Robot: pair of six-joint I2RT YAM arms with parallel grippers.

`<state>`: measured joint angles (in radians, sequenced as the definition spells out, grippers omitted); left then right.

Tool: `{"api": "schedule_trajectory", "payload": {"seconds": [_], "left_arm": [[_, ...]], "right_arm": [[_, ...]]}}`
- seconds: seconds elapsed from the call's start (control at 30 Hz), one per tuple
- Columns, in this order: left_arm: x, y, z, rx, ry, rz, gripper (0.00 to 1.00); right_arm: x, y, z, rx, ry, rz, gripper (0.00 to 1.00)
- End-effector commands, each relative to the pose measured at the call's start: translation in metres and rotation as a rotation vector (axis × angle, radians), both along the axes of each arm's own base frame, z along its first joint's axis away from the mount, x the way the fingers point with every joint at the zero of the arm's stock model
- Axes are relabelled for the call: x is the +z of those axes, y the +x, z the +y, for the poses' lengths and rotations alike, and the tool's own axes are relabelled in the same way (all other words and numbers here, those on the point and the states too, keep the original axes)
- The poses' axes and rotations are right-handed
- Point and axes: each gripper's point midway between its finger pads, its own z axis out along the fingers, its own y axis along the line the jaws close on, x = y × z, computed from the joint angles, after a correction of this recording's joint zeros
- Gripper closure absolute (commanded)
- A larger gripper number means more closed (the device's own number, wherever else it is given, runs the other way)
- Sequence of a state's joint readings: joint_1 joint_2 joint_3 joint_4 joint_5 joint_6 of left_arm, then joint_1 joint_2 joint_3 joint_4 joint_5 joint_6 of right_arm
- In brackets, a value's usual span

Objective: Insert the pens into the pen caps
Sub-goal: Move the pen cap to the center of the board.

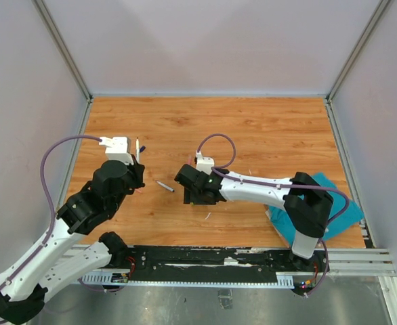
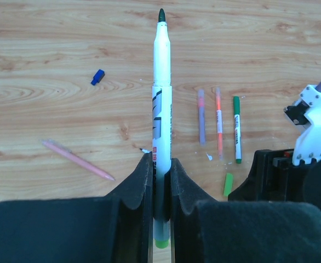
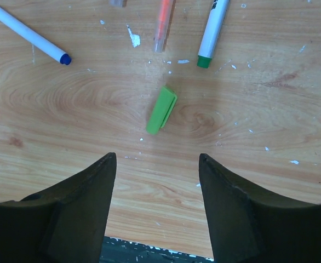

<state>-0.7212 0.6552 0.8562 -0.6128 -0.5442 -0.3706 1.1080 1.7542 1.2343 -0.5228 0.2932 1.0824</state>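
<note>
My left gripper (image 2: pixel 160 159) is shut on a white-barrelled pen (image 2: pixel 161 98) that has a dark green tip and a green tail end. In the top view that pen (image 1: pixel 137 145) points away from the arms. My right gripper (image 3: pixel 156 156) is open just above the table, and a green pen cap (image 3: pixel 161 109) lies flat a little ahead of its fingertips. A small dark blue cap (image 2: pixel 97 77) lies alone at the far left. On the wood lie a pink pen (image 2: pixel 77 159), a purple pen (image 2: pixel 201 116), an orange pen (image 2: pixel 219 123), a green-ended pen (image 2: pixel 236 129) and a blue-tipped pen (image 3: pixel 26 33).
A teal cloth (image 1: pixel 344 206) lies at the right, partly under the right arm. The right arm's wrist (image 2: pixel 308 142) fills the right side of the left wrist view. The table's black front rail (image 1: pixel 253 257) runs along the near edge. Walls close in three sides.
</note>
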Motion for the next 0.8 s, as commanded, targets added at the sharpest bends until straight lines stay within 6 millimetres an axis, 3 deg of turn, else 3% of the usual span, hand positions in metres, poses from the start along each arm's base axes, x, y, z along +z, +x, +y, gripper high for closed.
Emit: {"api": "schedule_trajectory", "payload": {"seconds": [0.0, 0.23, 0.73, 0.77], "left_arm": [[0.014, -0.004, 0.005, -0.013, 0.003, -0.023, 1.0], [0.017, -0.008, 0.012, 0.004, -0.014, -0.048, 1.0], [0.018, -0.009, 0.012, 0.001, -0.02, -0.057, 1.0], [0.018, -0.009, 0.012, 0.001, -0.021, -0.059, 1.0]], "right_arm": [[-0.006, -0.003, -0.001, -0.032, -0.064, 0.013, 0.4], [-0.02, 0.003, -0.005, -0.073, -0.162, 0.024, 0.48], [-0.03, 0.022, 0.0, -0.152, -0.172, -0.006, 0.56], [-0.038, 0.023, -0.002, -0.156, -0.189, 0.0, 0.57]]}}
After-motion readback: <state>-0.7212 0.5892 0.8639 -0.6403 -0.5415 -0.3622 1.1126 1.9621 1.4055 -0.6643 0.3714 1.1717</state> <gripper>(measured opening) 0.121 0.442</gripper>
